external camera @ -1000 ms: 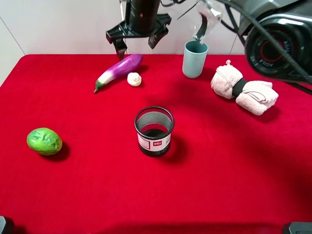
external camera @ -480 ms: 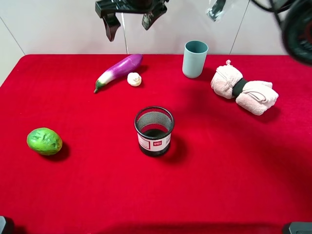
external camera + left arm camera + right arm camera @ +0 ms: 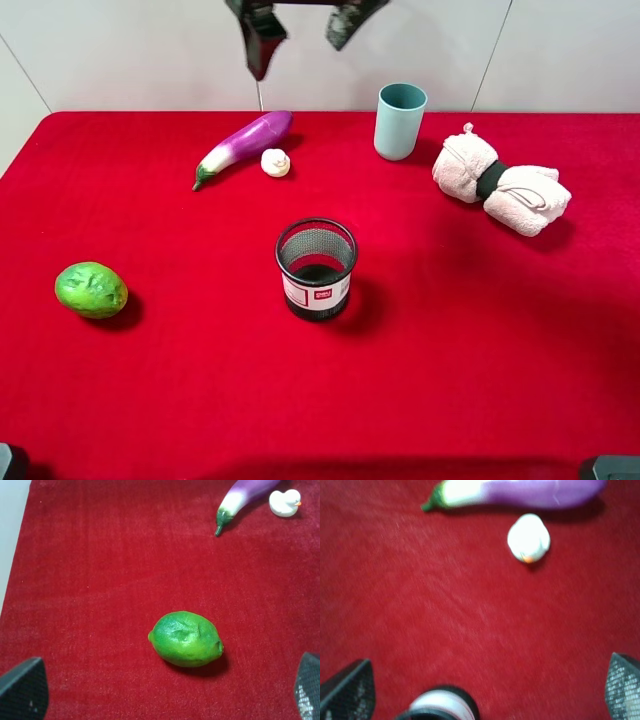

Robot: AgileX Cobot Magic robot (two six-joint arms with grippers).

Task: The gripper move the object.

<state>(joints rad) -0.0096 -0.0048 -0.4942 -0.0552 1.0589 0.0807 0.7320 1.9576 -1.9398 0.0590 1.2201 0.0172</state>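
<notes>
Exterior high view: object lies on the red worktop, just beside the eggplant, well apart from the mesh cup.
Right gripper: high above the back edge, fingers spread wide, empty.
Left gripper: fingers apart over the green fruit, holding nothing.
Risk: descending fingers could knock the eggplant, rolling the object away.
Open room: bare cloth in front of the object; teal cup and towel sit to the right.
</notes>
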